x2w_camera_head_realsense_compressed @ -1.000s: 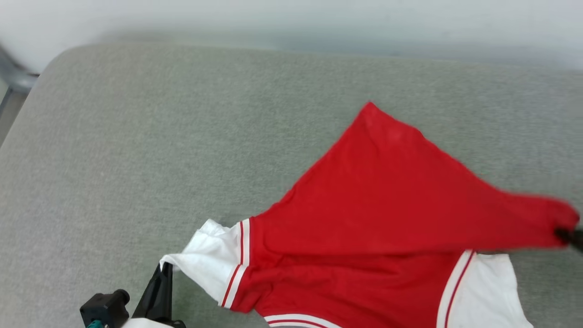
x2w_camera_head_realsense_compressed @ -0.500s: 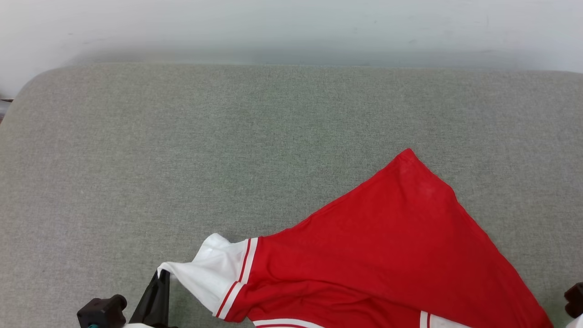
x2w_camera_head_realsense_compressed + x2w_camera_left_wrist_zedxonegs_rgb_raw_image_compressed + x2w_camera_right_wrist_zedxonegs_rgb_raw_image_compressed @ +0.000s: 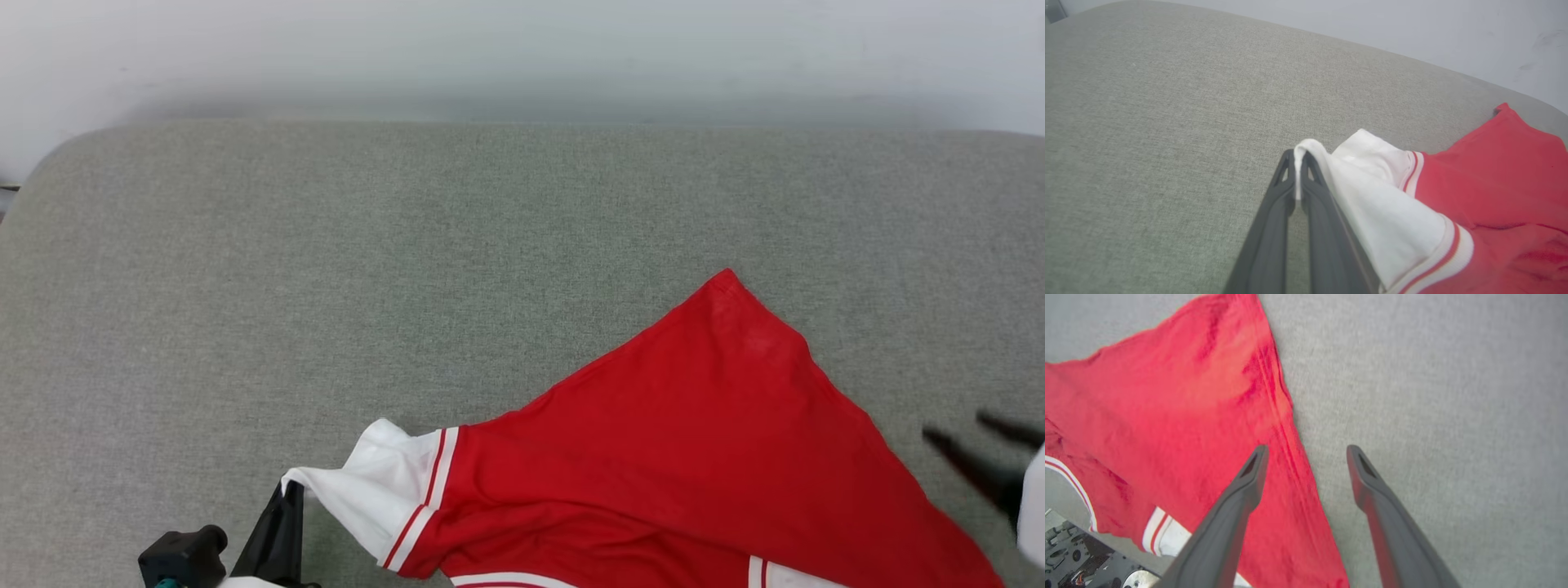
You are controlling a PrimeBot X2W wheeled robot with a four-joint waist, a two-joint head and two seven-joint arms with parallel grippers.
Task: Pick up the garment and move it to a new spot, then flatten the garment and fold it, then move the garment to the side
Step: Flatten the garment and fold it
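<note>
At the lower left, the garment is pinched by its white sleeve edge between the tightly closed fingers of the left gripper. Its red body is spread rightward across the grey cushion. At the far right, the right gripper is held wide apart with nothing gripped, its fingers seen either side of the red cloth's edge

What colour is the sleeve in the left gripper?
White sleeve with red-and-white striped trim; best in left wrist view.

A grey fabric cushion with rounded corners carries a red shirt, spread out toward five o'clock, one corner pointing to twelve.
</note>
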